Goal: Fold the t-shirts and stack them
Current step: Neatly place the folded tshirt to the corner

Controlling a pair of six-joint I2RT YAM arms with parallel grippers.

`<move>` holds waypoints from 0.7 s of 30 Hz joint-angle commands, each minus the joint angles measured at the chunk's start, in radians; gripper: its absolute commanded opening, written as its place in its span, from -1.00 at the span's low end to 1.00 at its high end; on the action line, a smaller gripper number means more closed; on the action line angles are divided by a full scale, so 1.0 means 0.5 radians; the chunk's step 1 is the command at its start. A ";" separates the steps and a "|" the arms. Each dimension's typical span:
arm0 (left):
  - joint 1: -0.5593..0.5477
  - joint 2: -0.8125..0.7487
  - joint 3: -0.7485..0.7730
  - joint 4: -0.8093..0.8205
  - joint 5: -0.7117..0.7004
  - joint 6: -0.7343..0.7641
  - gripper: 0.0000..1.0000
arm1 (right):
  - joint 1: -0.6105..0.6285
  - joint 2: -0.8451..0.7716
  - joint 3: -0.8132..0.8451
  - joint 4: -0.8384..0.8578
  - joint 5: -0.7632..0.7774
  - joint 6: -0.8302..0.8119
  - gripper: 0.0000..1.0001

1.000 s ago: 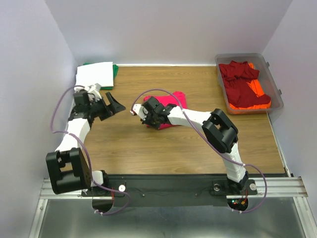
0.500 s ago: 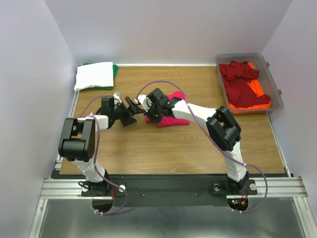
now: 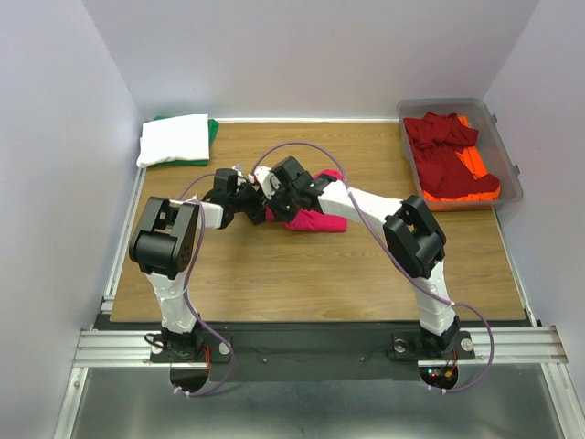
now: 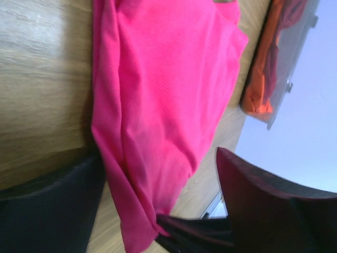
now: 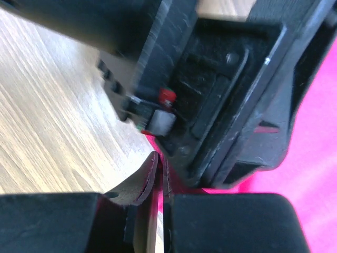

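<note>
Surface: wood-grain table (image 3: 320, 274), closed in by pale walls.
Landmark: clear bin (image 3: 510, 174), in which dark red t-shirts (image 3: 443, 146) and an orange t-shirt (image 3: 475, 189) are heaped.
Handled item: pink-red t-shirt (image 3: 315, 219), laid on the table well left of the bin.
Look: bunched and only partly folded; soft ridges and a doubled edge are seen, nothing flat.
Stack: white t-shirt (image 3: 174, 139) on a green t-shirt (image 3: 213, 128), farthest left of the bin.
Right gripper (image 3: 272, 208): closed at the tee's edge farthest from the bin; a sliver of pink appears to be pinched, though the view is cramped.
Left gripper (image 3: 254, 208): spread wide astride that same edge, nothing gripped.
Risk: fingers may be knocked together, both heads being crowded there; one layer alone may be caught, so the fold would be pulled open.
</note>
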 commanded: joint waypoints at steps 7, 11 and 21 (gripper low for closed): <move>-0.099 0.187 0.359 -0.159 -0.319 -0.098 0.44 | -0.046 -0.096 0.157 0.057 -0.009 0.175 -0.99; -0.108 0.264 0.491 -0.233 -0.421 -0.009 0.30 | -0.049 -0.069 0.191 0.060 -0.028 0.190 -0.99; -0.120 0.347 0.819 -0.535 -0.586 0.426 -0.99 | -0.095 -0.023 0.243 0.060 -0.040 0.227 -0.43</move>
